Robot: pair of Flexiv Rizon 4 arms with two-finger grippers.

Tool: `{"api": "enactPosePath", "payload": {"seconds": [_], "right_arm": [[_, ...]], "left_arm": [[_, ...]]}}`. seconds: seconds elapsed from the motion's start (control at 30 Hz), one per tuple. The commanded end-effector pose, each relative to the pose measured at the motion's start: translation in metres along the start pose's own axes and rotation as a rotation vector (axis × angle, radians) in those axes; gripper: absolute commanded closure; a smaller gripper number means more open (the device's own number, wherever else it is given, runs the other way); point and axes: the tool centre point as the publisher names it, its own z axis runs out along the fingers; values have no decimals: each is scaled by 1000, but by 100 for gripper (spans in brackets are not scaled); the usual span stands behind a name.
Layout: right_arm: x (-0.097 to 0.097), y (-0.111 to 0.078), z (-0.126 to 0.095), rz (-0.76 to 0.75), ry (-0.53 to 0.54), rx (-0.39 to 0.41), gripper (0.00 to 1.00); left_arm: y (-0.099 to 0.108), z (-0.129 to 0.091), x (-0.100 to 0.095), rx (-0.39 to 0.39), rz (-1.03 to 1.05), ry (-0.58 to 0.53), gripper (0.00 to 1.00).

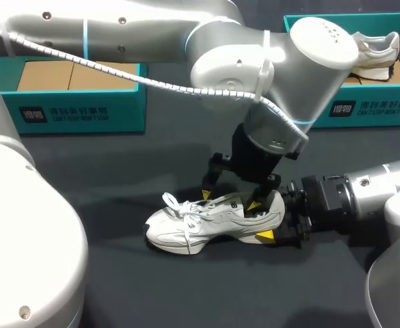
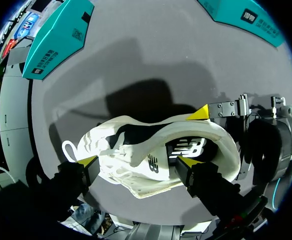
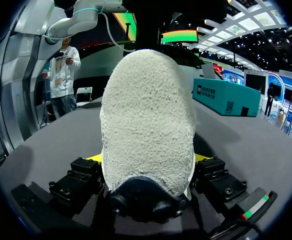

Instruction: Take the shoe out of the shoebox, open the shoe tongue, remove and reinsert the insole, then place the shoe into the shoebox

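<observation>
Dark grey tabletop point(image 1: 117, 164) carries the white shoe point(image 1: 206, 222), which stands on its sole near the middle, toe toward our left, outside both boxes. Our right gripper point(image 3: 146, 158) pinches the heel, one yellow tip on each side of it. Our left gripper point(image 1: 230, 199) hangs over the shoe with its fingers spread wide, one tip by the laces and the other at the collar opening. Along the far edge, the left shoebox point(image 1: 76, 113) shows brown cardboard inside, and the right shoebox point(image 1: 374, 108) holds a second shoe point(image 1: 377, 49).
</observation>
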Motion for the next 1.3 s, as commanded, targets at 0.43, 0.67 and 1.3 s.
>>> {"api": "enactPosePath", "payload": {"seconds": [0.43, 0.67, 1.3], "right_arm": [[2, 0, -1, 0, -2, 5, 100], [2, 0, -1, 0, -2, 5, 100], [2, 0, -1, 0, -2, 5, 100]], "left_arm": [[5, 22, 3, -19, -163, -178, 0], [4, 27, -8, -88, -179, -210, 0], [12, 14, -24, -152, -178, -177, 20]]}}
